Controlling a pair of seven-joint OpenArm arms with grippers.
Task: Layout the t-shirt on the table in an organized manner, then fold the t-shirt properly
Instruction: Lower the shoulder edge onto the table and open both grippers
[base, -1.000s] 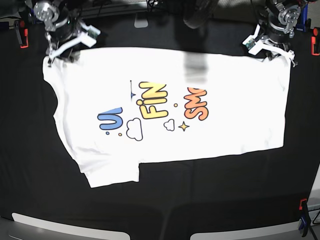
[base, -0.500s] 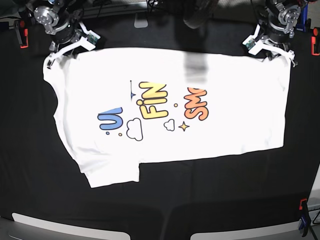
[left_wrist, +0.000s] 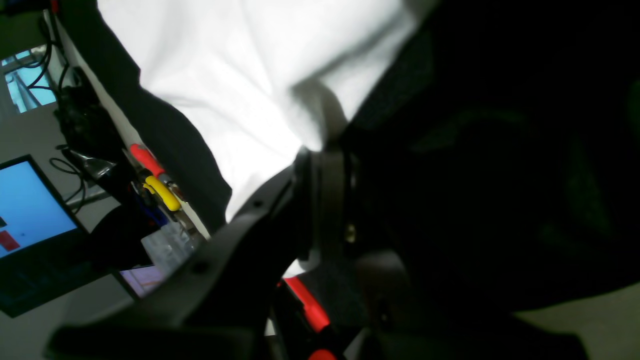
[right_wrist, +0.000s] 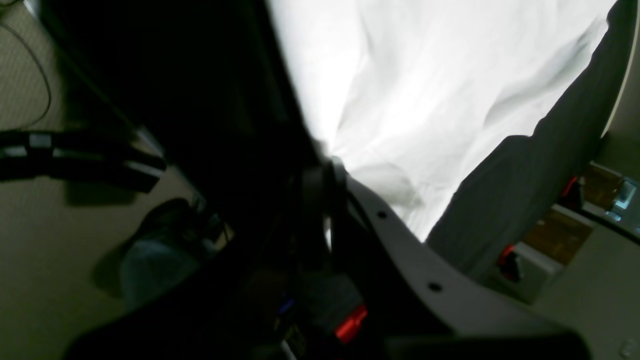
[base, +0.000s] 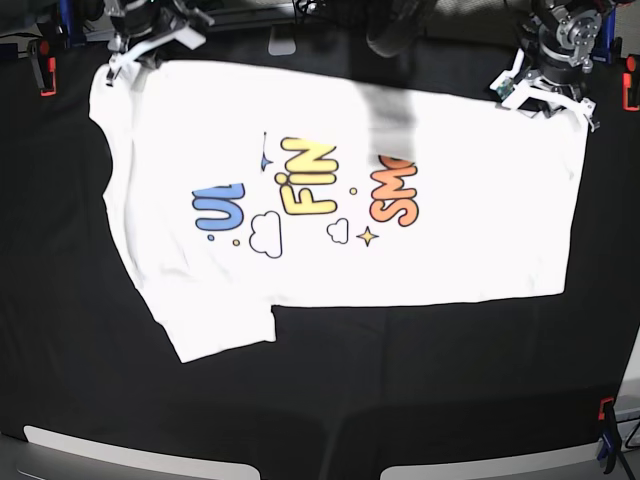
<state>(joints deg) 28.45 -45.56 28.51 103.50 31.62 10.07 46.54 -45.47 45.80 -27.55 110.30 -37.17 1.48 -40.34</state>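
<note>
The white t-shirt lies print side up on the black table, its length running left to right and one sleeve pointing toward the front. My right gripper is shut on the shirt's far left corner. In the right wrist view the fingers pinch white cloth. My left gripper is shut on the far right corner, and the left wrist view shows fabric bunched into its fingers.
Red clamps sit at the table's edges. A grey object lies at the far edge. A dark shadow crosses the shirt's far side. A lit monitor stands beyond the table.
My right gripper went from open to shut on the shirt's far left corner and pulled it toward the far edge. The whole shirt shifted slightly that way.
</note>
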